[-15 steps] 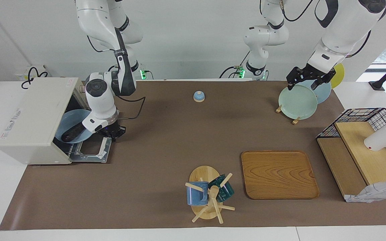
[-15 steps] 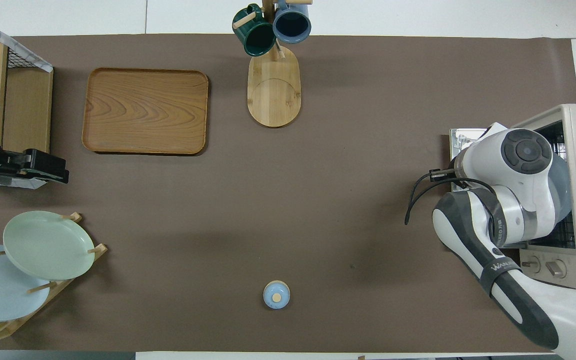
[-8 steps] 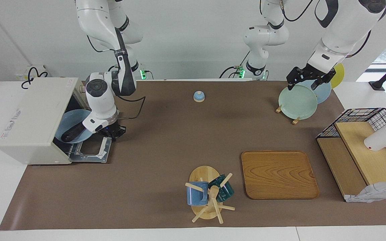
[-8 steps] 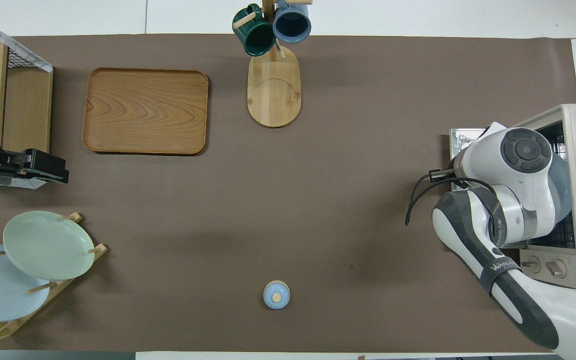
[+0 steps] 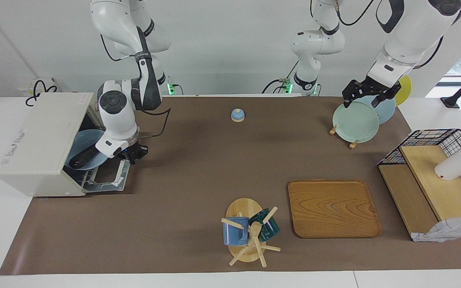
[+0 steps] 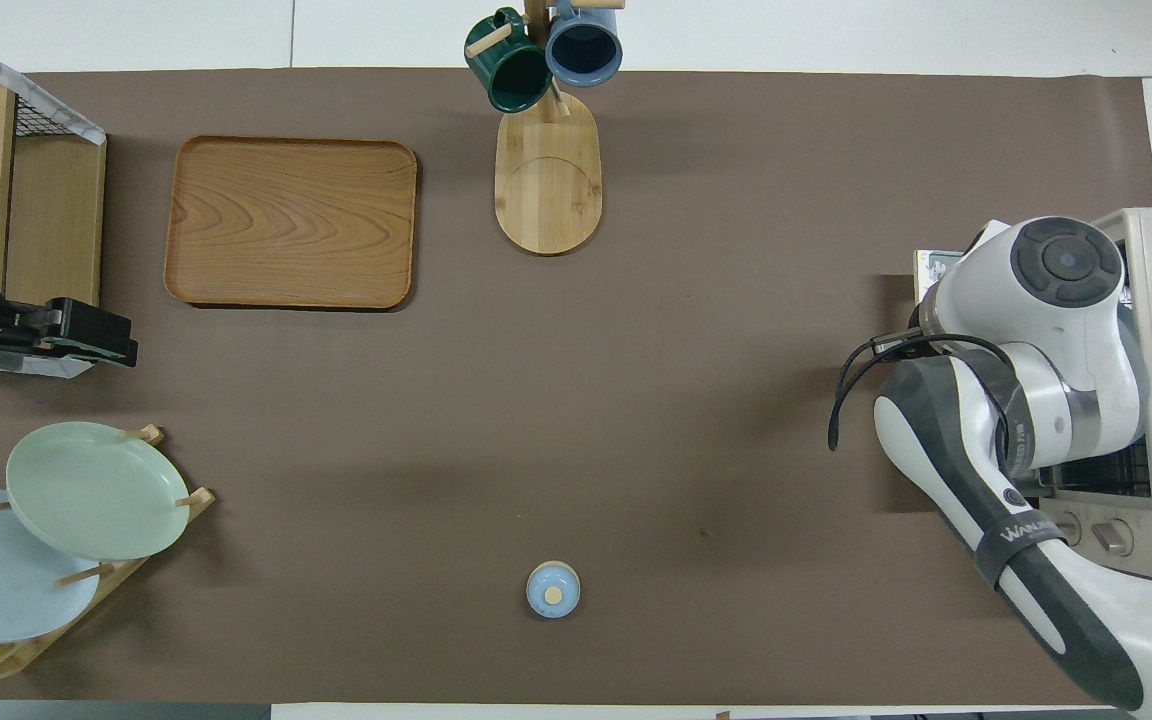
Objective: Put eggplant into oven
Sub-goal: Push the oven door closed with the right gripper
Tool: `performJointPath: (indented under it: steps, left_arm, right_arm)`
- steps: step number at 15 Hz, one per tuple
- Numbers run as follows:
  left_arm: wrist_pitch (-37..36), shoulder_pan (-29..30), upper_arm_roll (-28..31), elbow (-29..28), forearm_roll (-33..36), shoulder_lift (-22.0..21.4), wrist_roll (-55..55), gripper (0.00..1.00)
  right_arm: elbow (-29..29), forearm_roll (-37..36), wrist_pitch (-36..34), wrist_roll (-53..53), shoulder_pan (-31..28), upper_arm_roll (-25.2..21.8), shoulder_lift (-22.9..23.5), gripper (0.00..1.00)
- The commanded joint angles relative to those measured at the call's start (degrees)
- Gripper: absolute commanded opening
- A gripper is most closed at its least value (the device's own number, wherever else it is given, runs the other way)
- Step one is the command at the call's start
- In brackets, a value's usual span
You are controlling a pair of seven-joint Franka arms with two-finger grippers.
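Two pincers: right pincer (image 5: 134, 154) shut at oven (image 5: 38, 144) door, closing step; eggplant (image 5: 84, 157) on blue plate (image 5: 82, 144) inside. Left pincer (image 5: 368, 93) open, empty, waiting over plate rack. Next: door swung up fully.

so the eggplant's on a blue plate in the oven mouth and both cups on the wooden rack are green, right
Not quite. In the facing view the eggplant does lie on the blue plate in the oven mouth, but only one cup on the rack is green; the other cup is blue.
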Motion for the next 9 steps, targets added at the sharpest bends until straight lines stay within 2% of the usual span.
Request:
performJointPath:
  steps: [1, 5, 9]
  left_arm:
    - [-0.8, 0.8, -0.5, 0.6, -0.5, 0.1, -0.1, 1.0]
    - [-0.8, 0.8, -0.5, 0.6, -0.5, 0.1, -0.1, 1.0]
    - [-0.9, 0.8, -0.5, 0.6, -0.5, 0.1, -0.1, 1.0]
  right_arm:
    - [3.8, -1.8, -4.7, -6.2, -3.9, -0.6, -1.0, 0.0]
    - [4.5, -1.5, -8.0, -8.0, -5.2, -0.9, -3.4, 0.0]
    - [4.6, -1.1, -8.5, -11.7, -8.1, -0.9, -4.4, 0.0]
